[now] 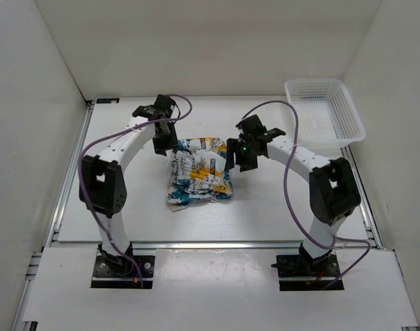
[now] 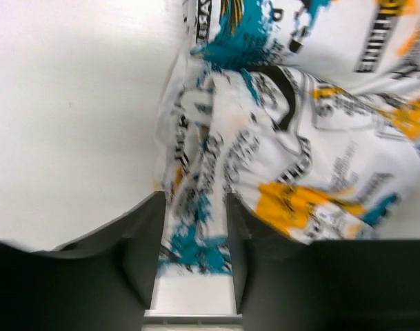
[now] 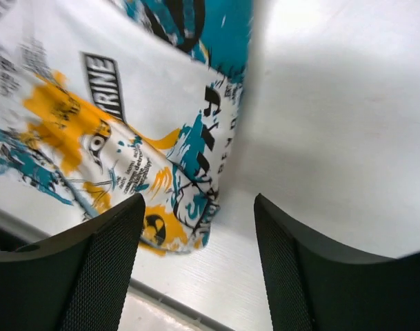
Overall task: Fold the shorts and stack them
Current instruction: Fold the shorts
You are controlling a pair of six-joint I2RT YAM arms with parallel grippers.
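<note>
The shorts (image 1: 199,174) lie crumpled in the middle of the table, white with teal, orange-yellow and black print. My left gripper (image 1: 164,141) is at their far left edge. In the left wrist view the left gripper (image 2: 194,203) is partly open and empty above the table, with a strip of the shorts (image 2: 299,138) showing below, between its jaws. My right gripper (image 1: 238,156) is at their far right edge. In the right wrist view the right gripper (image 3: 199,227) is open and empty, with a corner of the shorts (image 3: 127,131) lying just inside its left finger (image 3: 106,262).
A white plastic mesh basket (image 1: 325,110) stands at the back right of the table. White walls close the table in at the back and on both sides. Purple cables loop off both arms.
</note>
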